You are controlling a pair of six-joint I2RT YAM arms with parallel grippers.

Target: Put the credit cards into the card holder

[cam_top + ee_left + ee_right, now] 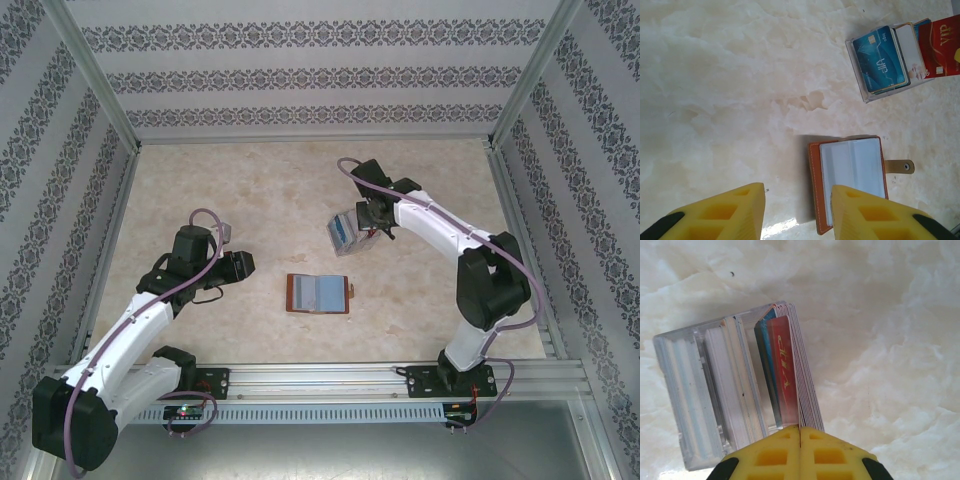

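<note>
The card holder lies open on the table, brown rim up and pale grey pockets showing, its clasp tab to one side. The credit cards stand in a clear plastic stand: a blue one in front, white ones behind, and a red one at the end. My right gripper is shut on the near edge of the red card, next to a pack of thin cards. My left gripper hangs open just left of the card holder, holding nothing.
The clear stand has several slots and rests on the marble-look tabletop. Patterned walls and metal frame rails enclose the table on three sides. Bare tabletop stretches left and behind the holder.
</note>
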